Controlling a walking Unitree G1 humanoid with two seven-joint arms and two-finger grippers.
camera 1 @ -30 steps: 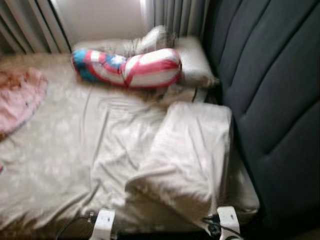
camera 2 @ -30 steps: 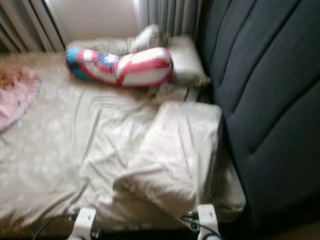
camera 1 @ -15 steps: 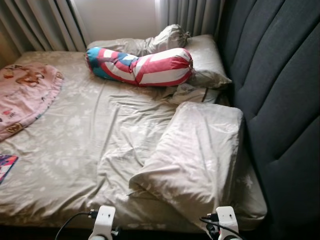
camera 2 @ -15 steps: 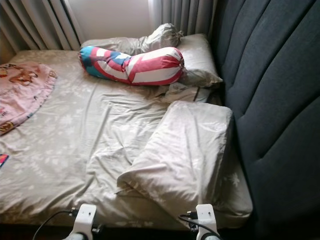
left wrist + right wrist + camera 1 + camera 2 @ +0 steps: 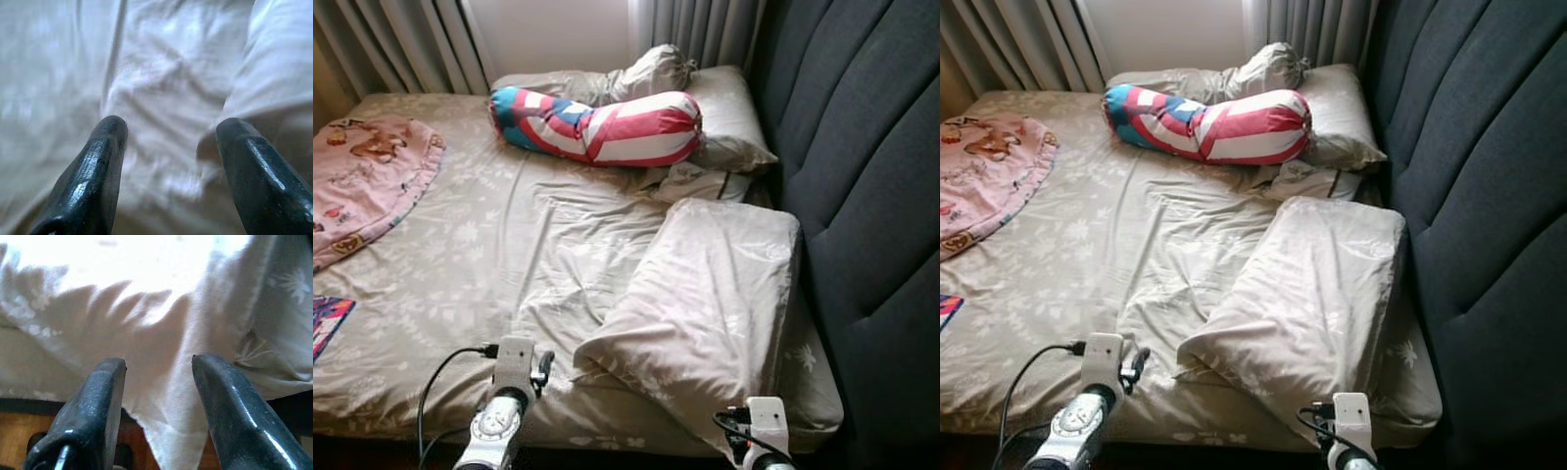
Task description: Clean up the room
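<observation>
Bed [image 5: 460, 245] rumpled | pillow [image 5: 705, 304] near headboard [image 5: 862, 196] | both jaws wide, empty

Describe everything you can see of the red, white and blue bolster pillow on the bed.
The bolster pillow is a long, plump cylinder in a smooth printed cover: red and white stripes over most of it, blue and teal at the end away from the headboard. It lies on its side along the far side of the bed, slightly bent in the middle. Its striped end presses against a beige pillow beside the dark headboard, and a crumpled beige bundle sits just behind it. Nothing holds it.
</observation>
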